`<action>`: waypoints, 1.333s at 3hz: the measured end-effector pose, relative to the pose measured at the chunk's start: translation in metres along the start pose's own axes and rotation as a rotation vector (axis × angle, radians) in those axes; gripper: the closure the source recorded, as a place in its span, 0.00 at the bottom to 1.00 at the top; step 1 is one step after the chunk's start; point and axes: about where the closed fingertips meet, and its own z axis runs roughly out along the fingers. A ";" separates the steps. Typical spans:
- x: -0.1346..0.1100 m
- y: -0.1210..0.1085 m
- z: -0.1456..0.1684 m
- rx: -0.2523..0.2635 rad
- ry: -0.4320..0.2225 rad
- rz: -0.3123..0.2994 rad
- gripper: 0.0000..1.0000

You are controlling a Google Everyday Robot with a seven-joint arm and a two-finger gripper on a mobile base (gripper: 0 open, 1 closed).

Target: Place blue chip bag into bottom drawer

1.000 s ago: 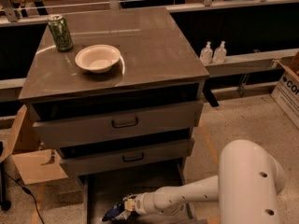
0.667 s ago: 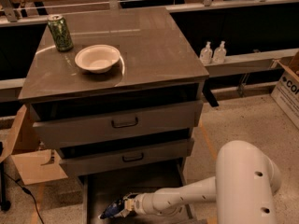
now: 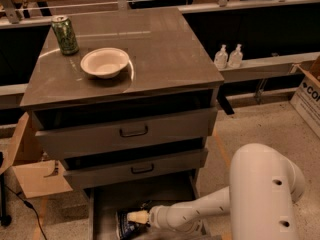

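Note:
The blue chip bag [image 3: 128,225] lies in the bottom drawer [image 3: 106,204], the open grey tray under the cabinet, near its front middle. My gripper [image 3: 137,217] reaches in from the right, low over the drawer floor, and sits right at the bag's top edge, touching it. My white arm [image 3: 260,189] fills the lower right of the camera view and hides the drawer's right front part.
Two grey-fronted drawers with black handles [image 3: 133,131] stand slightly open above. A white bowl [image 3: 104,62] and a green can [image 3: 65,34] sit on the cabinet top. A cardboard box [image 3: 35,174] stands at the left, two bottles [image 3: 227,56] at the right.
My gripper has shifted a little to the right over the drawer. The bag stays at my gripper, low in the drawer.

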 end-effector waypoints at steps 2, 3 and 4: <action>-0.021 -0.035 -0.090 0.218 -0.093 -0.026 0.42; -0.027 -0.046 -0.129 0.357 -0.128 -0.056 0.65; -0.040 -0.053 -0.160 0.455 -0.183 0.013 0.63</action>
